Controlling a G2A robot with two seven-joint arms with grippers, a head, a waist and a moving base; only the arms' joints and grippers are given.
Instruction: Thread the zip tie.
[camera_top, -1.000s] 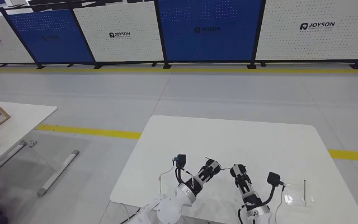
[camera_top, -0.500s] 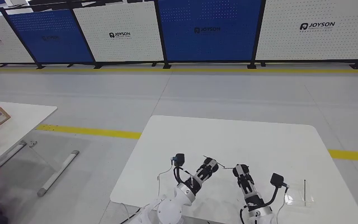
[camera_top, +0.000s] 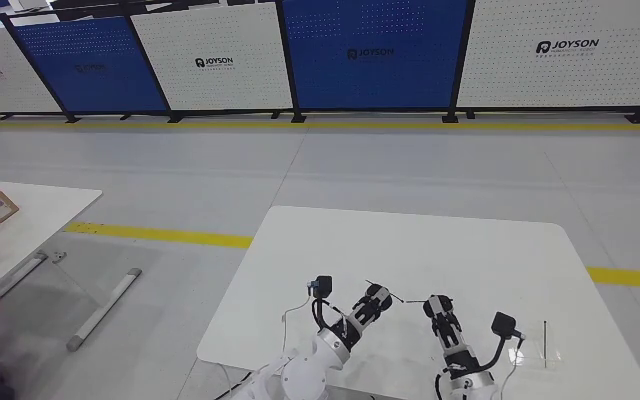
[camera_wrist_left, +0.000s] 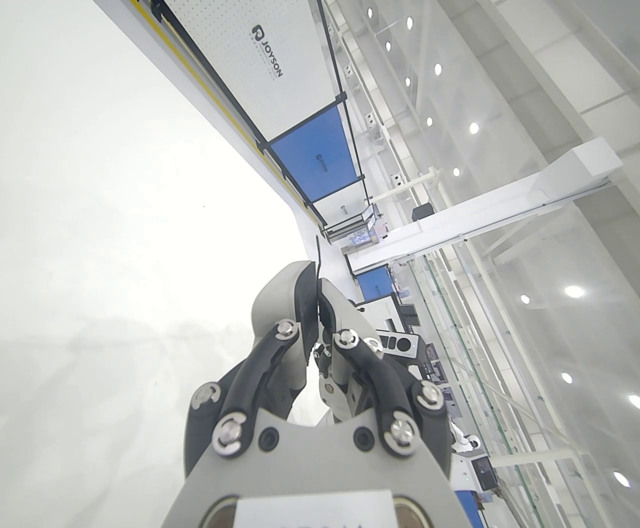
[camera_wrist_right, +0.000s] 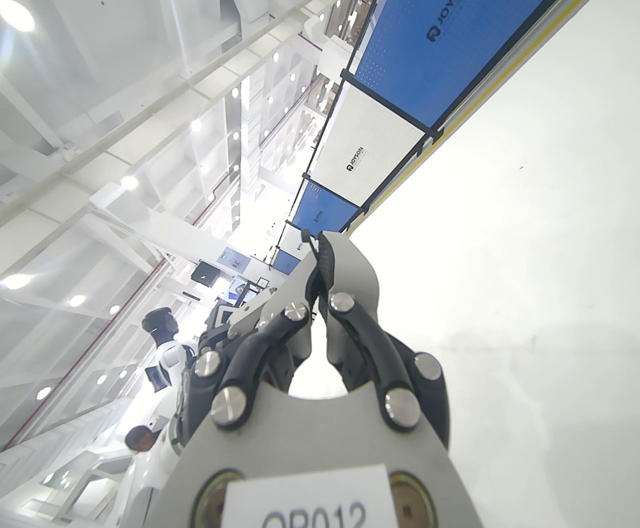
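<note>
My left gripper (camera_top: 377, 293) and right gripper (camera_top: 434, 303) hover close together over the near part of the white table (camera_top: 420, 240). Two thin black zip ties (camera_top: 397, 297), one in each gripper, nearly meet between them. In the left wrist view the left gripper (camera_wrist_left: 318, 280) is shut on its zip tie, and a short stretch of the strap (camera_wrist_left: 317, 252) pokes out past the fingertips. In the right wrist view the right gripper (camera_wrist_right: 324, 250) is shut on another zip tie near its head, which sticks out just beyond the tips.
A third black zip tie (camera_top: 545, 340) lies near the table's right front corner beside a clear plastic bag (camera_top: 522, 352). Blue and white partition panels (camera_top: 370, 55) stand far behind. Another white table (camera_top: 40, 215) is off to the left.
The right gripper has shifted to the right, away from the left gripper, widening the gap between them. The left gripper has stayed nearly still.
</note>
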